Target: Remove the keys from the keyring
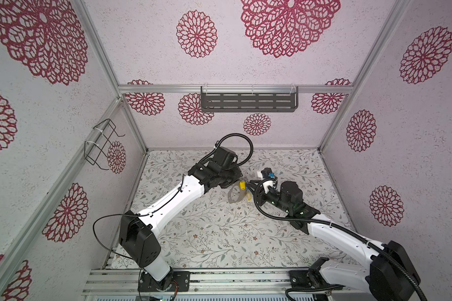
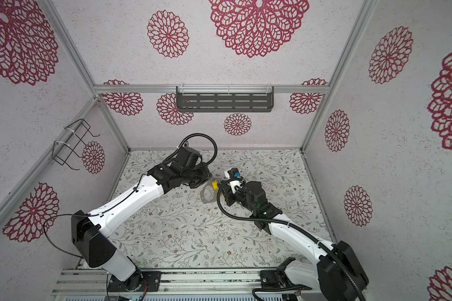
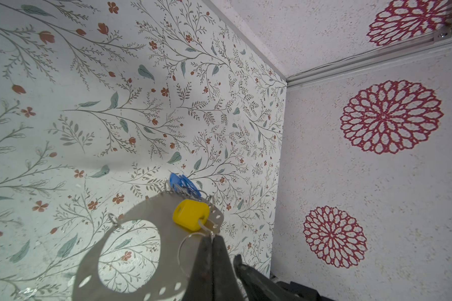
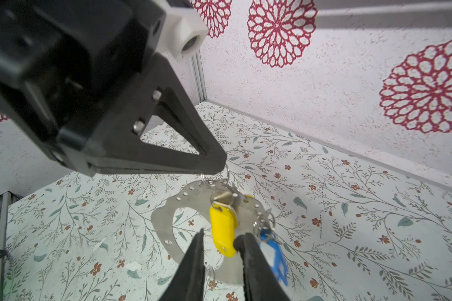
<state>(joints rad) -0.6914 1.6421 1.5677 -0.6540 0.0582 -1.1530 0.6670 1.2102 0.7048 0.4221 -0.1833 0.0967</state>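
Keyring [image 4: 163, 224], a flat grey plate with holes along its rim, is held off the floral table [image 1: 219, 234], hung by a small wire loop [image 4: 228, 172] at its rim. That loop is pinched by the left gripper [image 4: 218, 166], whose fingers are pressed together. A yellow key [image 4: 222, 226] is seen lying against the keyring's face, bracketed by the spread fingers of the right gripper [image 4: 221, 233]; one finger is just beside it, and neither is closed on it. Blue keys [image 4: 274, 250] are clustered at the keyring's rim, just beside the yellow one.
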